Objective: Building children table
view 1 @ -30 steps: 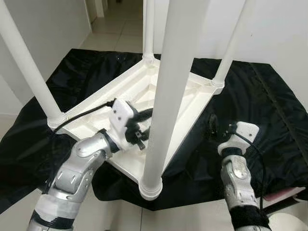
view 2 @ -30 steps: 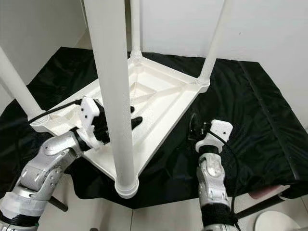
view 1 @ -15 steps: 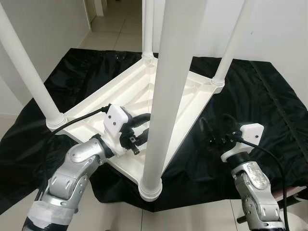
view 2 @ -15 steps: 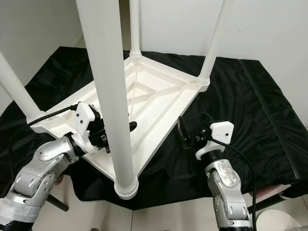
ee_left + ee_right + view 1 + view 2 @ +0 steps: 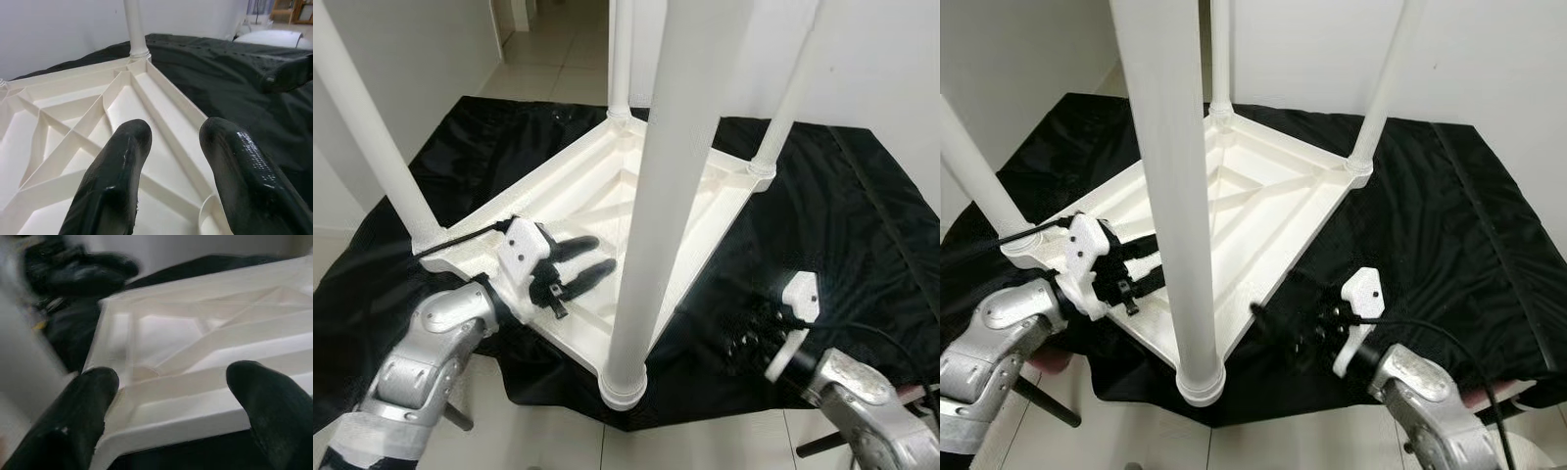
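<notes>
The children's table (image 5: 636,191) lies upside down on a black sheet (image 5: 862,225) spread over a raised work table, its ribbed underside facing up and all four white legs already standing in their corner sockets. The nearest leg (image 5: 656,196) rises at about 6 o'clock in the head views; the others stand at roughly 9, 12 and 2 o'clock.

The left hand (image 5: 576,264) hovers over the near rim of the tabletop, just at 9 o'clock from the nearest leg, its two black fingers (image 5: 117,171) spread wide and holding nothing. The right hand (image 5: 1283,328) sits low over the sheet at about 4 o'clock, pointed toward the table's long edge; its fingers (image 5: 88,401) are also wide apart and empty.

With the legs fitted, the step in hand looks like taking hold of the frame, probably to check the near leg or turn the table upright. To do it well, each hand should close on a solid rim or rib rather than a smooth round leg, with both grips balanced on opposite sides. The slippery sheet may let the table slide, so slow, even pressure is wise.
</notes>
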Tool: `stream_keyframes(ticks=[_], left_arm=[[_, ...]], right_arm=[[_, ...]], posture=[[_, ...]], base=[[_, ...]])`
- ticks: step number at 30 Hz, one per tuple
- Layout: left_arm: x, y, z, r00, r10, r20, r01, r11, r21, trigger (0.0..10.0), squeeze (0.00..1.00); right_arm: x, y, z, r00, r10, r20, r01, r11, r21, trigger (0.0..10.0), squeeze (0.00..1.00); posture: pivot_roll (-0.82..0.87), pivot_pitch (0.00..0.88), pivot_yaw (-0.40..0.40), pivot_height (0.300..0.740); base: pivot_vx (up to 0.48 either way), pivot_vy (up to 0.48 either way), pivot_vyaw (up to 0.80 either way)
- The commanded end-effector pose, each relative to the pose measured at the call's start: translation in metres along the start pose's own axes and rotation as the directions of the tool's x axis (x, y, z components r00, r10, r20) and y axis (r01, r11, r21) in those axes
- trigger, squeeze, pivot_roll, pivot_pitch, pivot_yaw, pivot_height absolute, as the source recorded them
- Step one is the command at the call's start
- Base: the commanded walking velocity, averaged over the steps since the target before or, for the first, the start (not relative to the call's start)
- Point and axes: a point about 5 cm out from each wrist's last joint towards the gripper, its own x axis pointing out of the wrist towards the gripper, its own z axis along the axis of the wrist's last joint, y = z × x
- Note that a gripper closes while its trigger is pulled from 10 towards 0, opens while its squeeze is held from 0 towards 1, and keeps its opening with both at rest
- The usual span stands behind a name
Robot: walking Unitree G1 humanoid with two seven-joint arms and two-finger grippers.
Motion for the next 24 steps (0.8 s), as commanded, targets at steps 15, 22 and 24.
stream_keyframes(ticks=[15,22,24], left_arm=[[-0.001,-0.007,-0.010,0.981,-0.184,-0.052,0.187,0.981,0.049,10.0,0.00],[-0.007,-0.006,-0.026,0.983,-0.152,-0.106,0.159,0.985,0.061,10.0,0.00],[-0.008,-0.005,-0.027,0.984,-0.140,-0.110,0.147,0.987,0.060,10.0,0.00]], right_arm=[[-0.001,0.032,-0.003,0.859,0.469,-0.208,-0.473,0.881,0.032,10.0,0.00],[0.028,0.020,-0.012,0.902,0.394,-0.177,-0.408,0.912,-0.045,10.0,0.00],[0.032,0.019,-0.013,0.907,0.384,-0.171,-0.397,0.917,-0.045,10.0,0.00]], posture=[[0.06,0.044,-0.004,0.740],[0.08,0.039,-0.015,0.740],[0.09,0.038,-0.016,0.740]], base=[[0.000,0.000,0.00],[0.000,0.000,0.00],[0.000,0.000,0.00]])
